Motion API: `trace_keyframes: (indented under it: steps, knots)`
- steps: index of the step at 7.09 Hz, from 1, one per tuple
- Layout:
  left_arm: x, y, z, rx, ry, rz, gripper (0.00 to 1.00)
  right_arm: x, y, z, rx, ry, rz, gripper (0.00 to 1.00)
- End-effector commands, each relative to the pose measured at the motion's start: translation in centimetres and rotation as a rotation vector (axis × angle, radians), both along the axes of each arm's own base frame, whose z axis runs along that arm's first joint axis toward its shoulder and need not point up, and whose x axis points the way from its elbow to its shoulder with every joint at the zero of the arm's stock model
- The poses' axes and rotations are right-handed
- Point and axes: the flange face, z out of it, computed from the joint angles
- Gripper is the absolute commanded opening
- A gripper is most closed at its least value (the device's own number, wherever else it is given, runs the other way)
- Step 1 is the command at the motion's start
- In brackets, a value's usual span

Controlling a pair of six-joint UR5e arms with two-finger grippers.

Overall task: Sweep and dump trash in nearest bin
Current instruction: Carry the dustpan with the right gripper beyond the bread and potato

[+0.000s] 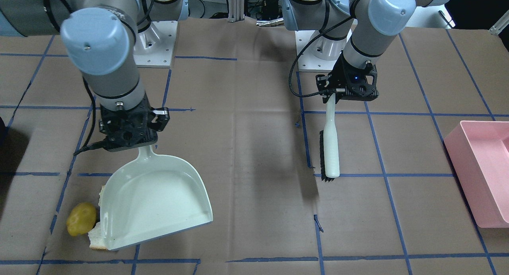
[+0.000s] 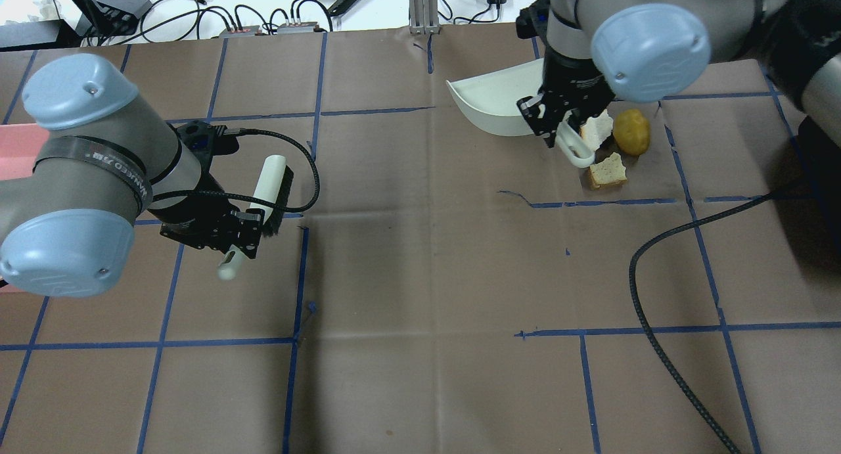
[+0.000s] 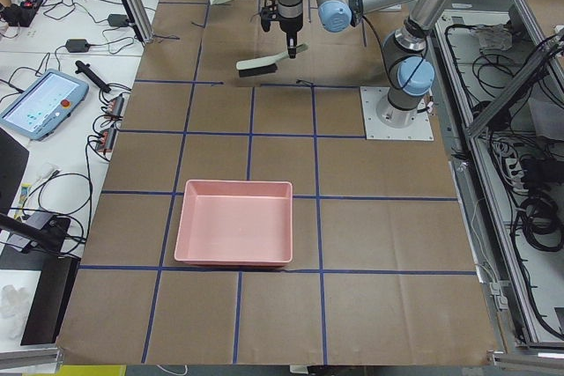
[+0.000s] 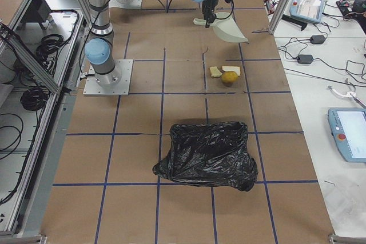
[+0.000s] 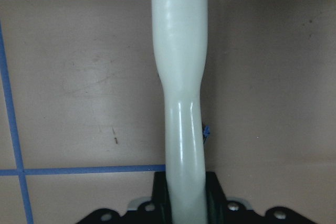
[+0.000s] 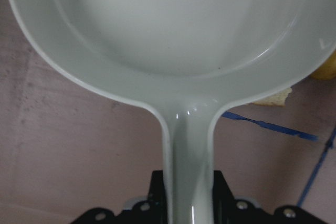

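Firmly, right tool (image 1: pixel 136 139) grips dustpan (image 1: pixel 155 199) — potato (image 1: pixel 81 219), bread pieces (image 2: pixel 608 171) beside, left tool (image 1: pixel 332 92) grips brush (image 1: pixel 331 147)

Arms (image 2: pixel 72 194): grey tubes, pale blue joint caps (image 2: pixel 650 50) with small screws. Band (image 2: pixel 98 161): black, white lettering. Left gripper (image 1: pixel 332 95): black, blue light. Right gripper (image 1: pixel 145 143): black. Cables (image 2: pixel 657 309): black, braided. Base plates (image 1: pixel 155 48): white, bolted.
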Motion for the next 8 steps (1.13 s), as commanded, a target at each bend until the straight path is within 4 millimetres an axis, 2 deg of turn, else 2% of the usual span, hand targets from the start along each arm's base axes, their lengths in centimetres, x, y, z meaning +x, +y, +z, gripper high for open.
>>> trace_keyframes:
  steps: [1,2,3,4,5,6,7,8]
  knots:
    - [-0.3,0.0,0.0,-0.001,-0.001,-0.007,0.0,-7.6,0.0,2.1,0.036,0.045,0.181,0.06]
    - [-0.6,-0.1,-0.1,0.002,0.007,-0.003,0.0,-10.3,0.4,3.2,0.049,0.087,0.24,0.04]
    - [-0.9,-0.5,-0.1,0.003,0.013,0.0,0.0,-13.6,0.7,3.6,0.096,0.077,0.348,0.03]
    - [-2.2,-0.2,-0.1,0.002,0.011,-0.025,0.0,-19.0,0.6,3.8,0.111,0.061,0.438,0.03]
    - [-4.4,-0.1,0.3,-0.045,0.004,-0.067,0.0,-24.6,0.8,3.8,0.122,0.045,0.541,0.03]
    - [-8.8,0.3,0.2,-0.107,-0.004,-0.147,0.0,-29.3,0.9,3.7,0.116,0.05,0.645,0.03]
    - [-13.6,0.6,-0.6,-0.14,-0.009,-0.175,0.0,-31.2,0.4,3.6,0.1,0.076,0.727,0.03]
    - [-17.9,-0.4,-1.3,-0.131,-0.003,-0.14,0.0,-33.0,-0.7,2.7,0.09,0.11,0.847,0.03]
